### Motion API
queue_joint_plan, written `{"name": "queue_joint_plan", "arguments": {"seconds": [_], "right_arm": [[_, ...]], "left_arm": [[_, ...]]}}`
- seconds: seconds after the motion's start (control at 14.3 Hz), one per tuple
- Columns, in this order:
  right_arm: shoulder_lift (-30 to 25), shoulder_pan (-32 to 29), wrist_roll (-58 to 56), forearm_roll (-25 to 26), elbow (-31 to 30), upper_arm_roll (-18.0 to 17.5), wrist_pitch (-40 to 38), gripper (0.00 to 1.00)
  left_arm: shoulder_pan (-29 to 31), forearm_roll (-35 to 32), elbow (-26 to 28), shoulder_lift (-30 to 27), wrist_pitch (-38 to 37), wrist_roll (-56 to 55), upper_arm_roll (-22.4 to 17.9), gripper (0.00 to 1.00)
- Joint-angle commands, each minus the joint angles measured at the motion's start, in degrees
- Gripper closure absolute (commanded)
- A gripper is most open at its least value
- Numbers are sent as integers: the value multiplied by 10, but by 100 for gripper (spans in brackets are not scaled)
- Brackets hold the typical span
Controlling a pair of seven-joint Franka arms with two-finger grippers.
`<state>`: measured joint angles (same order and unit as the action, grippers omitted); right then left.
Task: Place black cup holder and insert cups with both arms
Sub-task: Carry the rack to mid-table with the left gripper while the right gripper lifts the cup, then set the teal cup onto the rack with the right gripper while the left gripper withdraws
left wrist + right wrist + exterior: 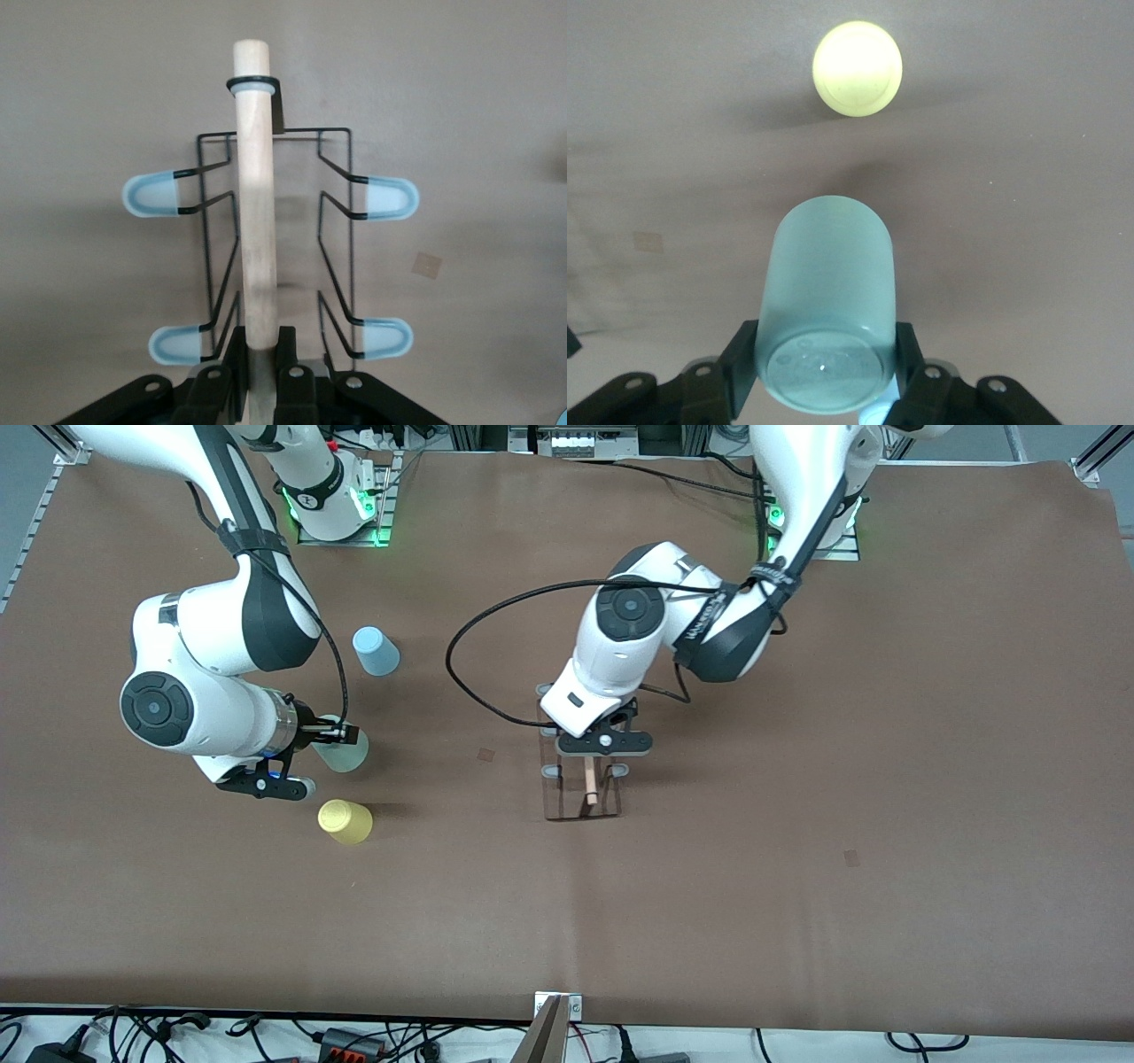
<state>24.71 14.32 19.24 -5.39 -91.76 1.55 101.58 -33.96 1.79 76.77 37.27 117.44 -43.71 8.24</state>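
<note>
Overall, front view: brown tabletop (797,921) with both arms reaching in from their bases.
Left claw, front view: the left claw (592,755) is at the middle of the tabletop, closed on the wooden rod of the black cup holder (585,779); the holder's wire frame shows below the claw.
Right claw, front view: the right claw (341,737) is toward the right arm's end of the tabletop, clamped across the mint green cup (345,753).
Blue cup, front view: the light blue cup (376,651) stands mouth down on the tabletop, farther from the camera than the mint green cup.
Yellow cup, front view: the yellow cup (345,821) stands mouth down, nearer the camera than the mint green cup and close beside it.
Left wrist view: the left claw (262,376) has its fingers (288,359) pressed on either side of the rod; the black cup holder (266,221) shows its thin wire frame and four capped pegs, two on each side.
Right wrist view: the right claw (824,363) squeezes the mint green cup (830,292) from both sides, the cup's base toward the camera; the yellow cup (858,68) sits on the tabletop apart from it.
</note>
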Motion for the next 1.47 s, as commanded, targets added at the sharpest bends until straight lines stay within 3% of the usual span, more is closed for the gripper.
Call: {"name": "queue_joint_plan", "arguments": {"seconds": [0.0,0.14,0.21,0.28,0.35,0.42,0.63,0.91,1.05,1.4], "right_arm": [[9,-3,4,-6,4,-1,-10,72],[10,-2,5,-7,4,-1,-15,72],[10,-3,5,-7,4,-1,-15,72],[10,-3,5,-7,4,-1,-14,72],[12,-3,5,-7,4,-1,-15,72],[11,-3,5,-7,4,-1,-15,72],[8,0,3,-7,12,-2,-14,72],[7,35,65,-49,63,-25,-25,72],[7,74,125,-73,79,-26,-26,72],[11,149,244,-128,84,-26,-18,72]], "left_arm": [[-21,-14,-24,24,17,-7,-10,98],[-22,-20,-22,30,39,-7,-10,87],[-22,-17,-22,30,39,-7,-9,58],[-19,-15,-24,24,37,-7,-9,47],[-14,-15,-26,12,34,-7,-10,29],[-8,-14,-26,-9,18,-2,-14,27],[66,-19,-36,-64,-82,16,-14,0],[189,-20,-47,-125,-197,164,-12,0],[244,-34,-78,-154,-247,209,-13,0],[323,-49,-71,-230,-365,360,-8,0]]}}
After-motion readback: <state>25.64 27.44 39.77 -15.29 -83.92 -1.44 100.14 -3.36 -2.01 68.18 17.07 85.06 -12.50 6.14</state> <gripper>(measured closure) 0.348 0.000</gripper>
